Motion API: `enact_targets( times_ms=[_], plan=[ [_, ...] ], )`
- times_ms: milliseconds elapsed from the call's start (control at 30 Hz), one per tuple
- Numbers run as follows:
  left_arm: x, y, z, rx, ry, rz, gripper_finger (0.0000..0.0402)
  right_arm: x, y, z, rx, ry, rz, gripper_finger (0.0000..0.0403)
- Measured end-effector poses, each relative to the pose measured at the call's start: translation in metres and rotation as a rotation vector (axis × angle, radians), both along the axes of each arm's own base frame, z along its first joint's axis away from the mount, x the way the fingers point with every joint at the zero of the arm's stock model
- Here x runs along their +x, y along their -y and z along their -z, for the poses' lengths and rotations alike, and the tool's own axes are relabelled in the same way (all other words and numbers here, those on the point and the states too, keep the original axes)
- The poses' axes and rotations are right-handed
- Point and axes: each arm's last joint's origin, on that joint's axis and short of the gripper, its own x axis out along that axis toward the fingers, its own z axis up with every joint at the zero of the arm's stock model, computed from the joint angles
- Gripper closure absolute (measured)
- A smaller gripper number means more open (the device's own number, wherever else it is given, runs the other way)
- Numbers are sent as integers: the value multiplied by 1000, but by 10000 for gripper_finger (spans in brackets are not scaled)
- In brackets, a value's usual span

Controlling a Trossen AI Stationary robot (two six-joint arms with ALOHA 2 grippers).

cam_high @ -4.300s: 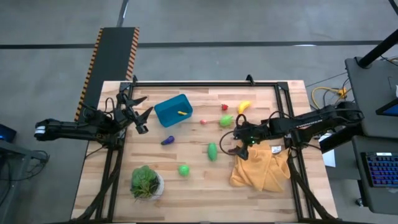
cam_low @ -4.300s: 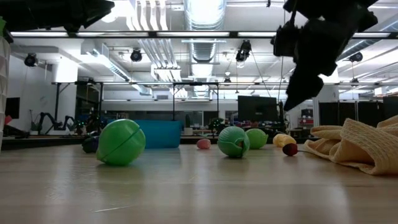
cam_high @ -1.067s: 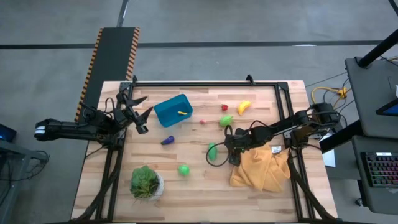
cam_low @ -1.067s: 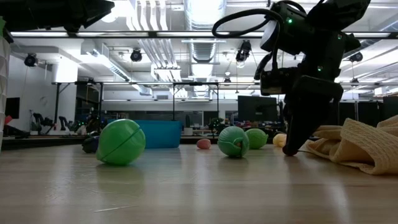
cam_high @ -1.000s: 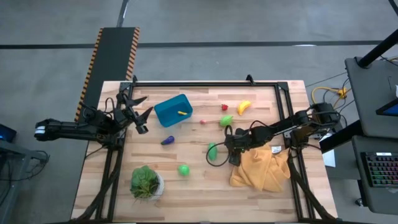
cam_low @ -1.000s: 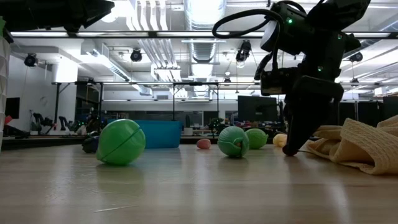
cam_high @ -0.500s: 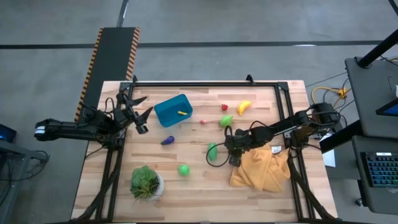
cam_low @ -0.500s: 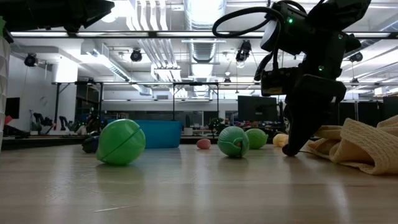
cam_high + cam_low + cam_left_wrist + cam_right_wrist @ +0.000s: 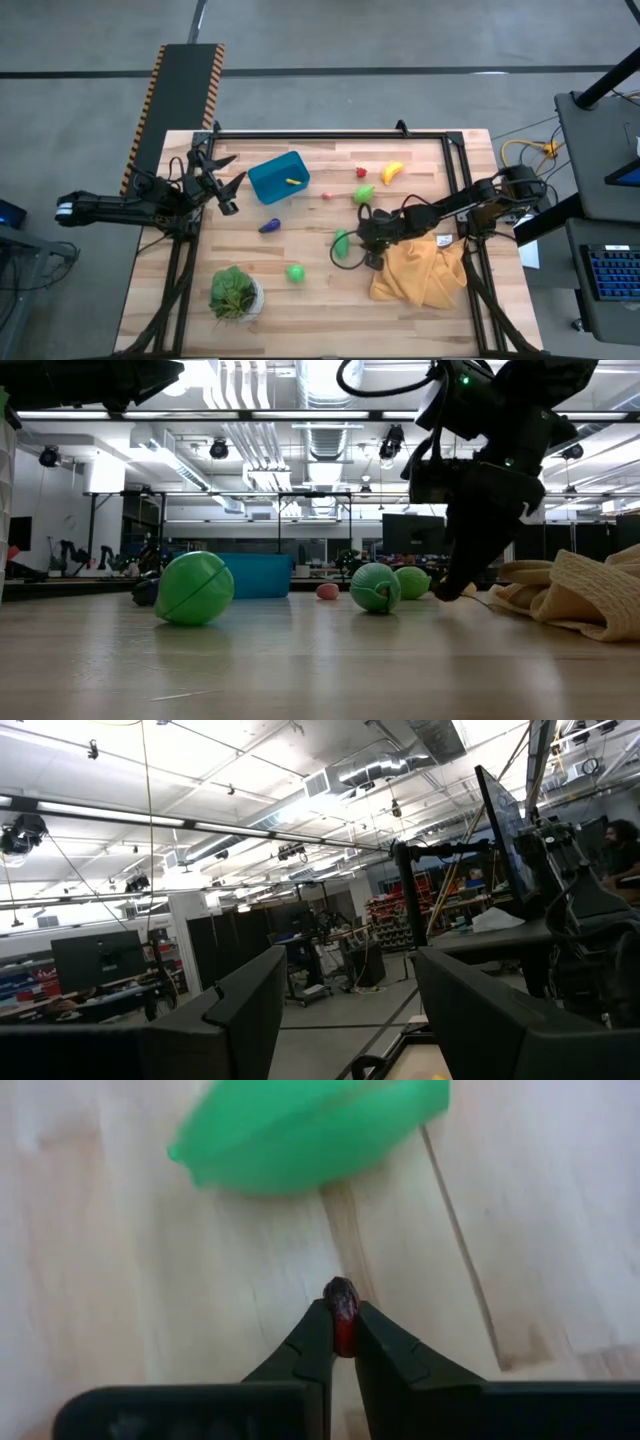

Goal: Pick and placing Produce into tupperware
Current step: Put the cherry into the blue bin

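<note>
A tiny red piece point(image 9: 342, 1312) is pinched at the right gripper point(image 9: 342, 1330) tips; judged light, stiff, easily slipped. Left gripper point(image 9: 222, 180) is held spread, idle.

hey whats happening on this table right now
The right gripper has shut on a tiny dark red piece of toy produce, low over the table beside a green piece and the mustard cloth. The left gripper waits open at the table's left edge, near the teal tub. Other produce lies scattered on the wood.
</note>
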Motion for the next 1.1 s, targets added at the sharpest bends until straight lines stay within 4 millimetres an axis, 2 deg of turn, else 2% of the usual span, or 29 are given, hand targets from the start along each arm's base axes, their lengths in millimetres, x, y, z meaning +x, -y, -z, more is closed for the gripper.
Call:
enact_targets(
  times_ms=[367,767,1100],
  plan=[
    [2,0,4,-54,-20,22,192,11,0,-27,-48,243,-53,380],
    [6,1,-8,-264,-251,88,192,8,5,-42,-167,303,-31,381],
    [15,1,-7,-190,-285,80,192,7,9,-46,-212,317,-39,381]
  ],
)
